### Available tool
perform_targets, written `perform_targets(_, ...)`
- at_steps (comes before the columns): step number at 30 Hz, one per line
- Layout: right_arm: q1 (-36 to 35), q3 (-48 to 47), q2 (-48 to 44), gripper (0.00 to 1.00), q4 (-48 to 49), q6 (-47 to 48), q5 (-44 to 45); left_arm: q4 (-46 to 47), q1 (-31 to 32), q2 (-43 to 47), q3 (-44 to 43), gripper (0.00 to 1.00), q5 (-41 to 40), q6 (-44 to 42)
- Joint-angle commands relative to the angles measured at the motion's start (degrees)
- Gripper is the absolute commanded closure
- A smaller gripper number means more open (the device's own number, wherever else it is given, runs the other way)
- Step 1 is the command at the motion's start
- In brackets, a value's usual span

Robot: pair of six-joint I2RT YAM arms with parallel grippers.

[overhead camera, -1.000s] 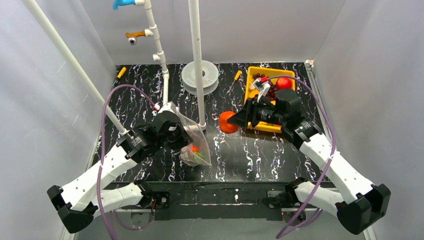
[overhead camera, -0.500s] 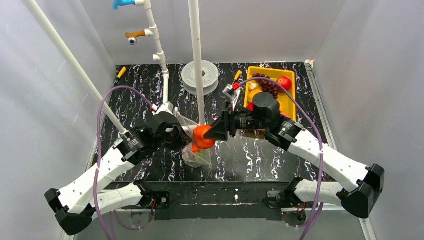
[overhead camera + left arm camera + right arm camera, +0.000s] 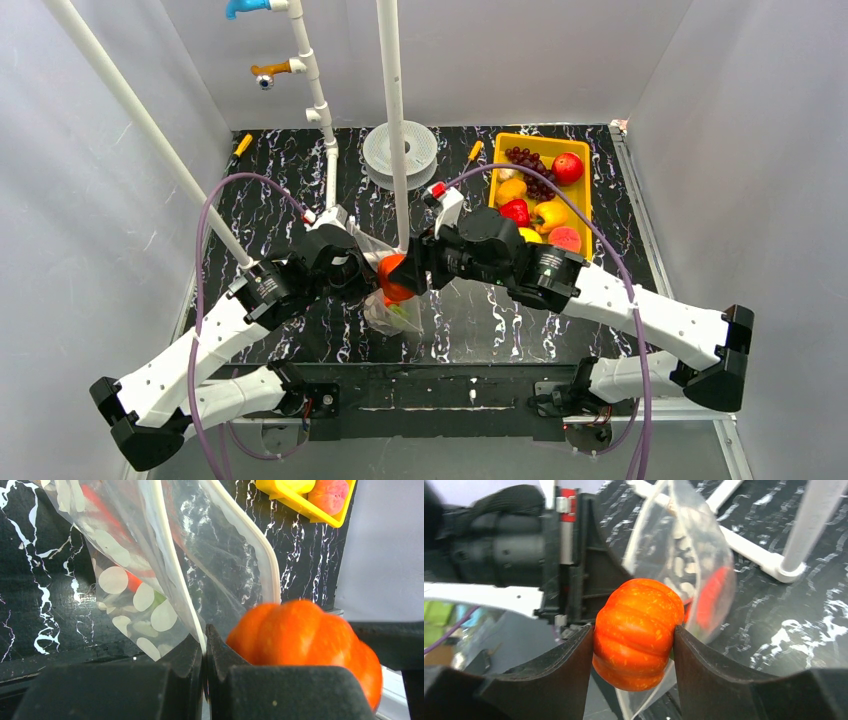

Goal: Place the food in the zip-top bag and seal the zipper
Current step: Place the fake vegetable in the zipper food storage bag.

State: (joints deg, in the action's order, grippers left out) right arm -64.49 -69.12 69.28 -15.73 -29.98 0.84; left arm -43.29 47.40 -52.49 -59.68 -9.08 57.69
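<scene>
Orange ribbed toy pumpkin (image 3: 636,625) is hanging clamped in the right gripper (image 3: 631,636), just right of the clear polka-dot bag (image 3: 145,605), whose whitish zipper (image 3: 170,555) the left gripper (image 3: 204,647) is pinching.

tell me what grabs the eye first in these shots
A glossy ribbed orange toy, clamped in the right gripper, hangs at the mouth of the clear polka-dot bag, mid-scene. The left gripper pinches the bag's rim, holding it up. A yellow tray of bright toy produce sits at the far right.

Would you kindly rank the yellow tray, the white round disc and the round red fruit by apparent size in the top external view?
Largest to smallest: yellow tray, white round disc, round red fruit.
</scene>
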Motion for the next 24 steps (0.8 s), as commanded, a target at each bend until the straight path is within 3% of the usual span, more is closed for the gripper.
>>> perform_targets(1, -3.54, -4.74, 1.84, 0.75, -4.3, 1.06, 15.72, 0.4, -0.29, 0.68, -0.37, 1.0, 0.46, 0.11)
perform_targets(11, -5.77, -10.32, 8.63, 0.73, -12.3, 2.91, 25.57, 0.32, -0.23, 0.29, -0.7, 1.0, 0.11, 0.08)
perform_targets(15, -6.38, -10.64, 9.18, 0.6, -11.17, 4.4, 22.54, 0.57, -0.28, 0.27, -0.46, 1.0, 0.62, 0.27)
perform_targets(24, -6.53, -10.37, 9.17, 0.18, -8.88, 5.83, 17.97, 0.55, -0.29, -0.41, -1.1, 1.0, 1.02, -0.2)
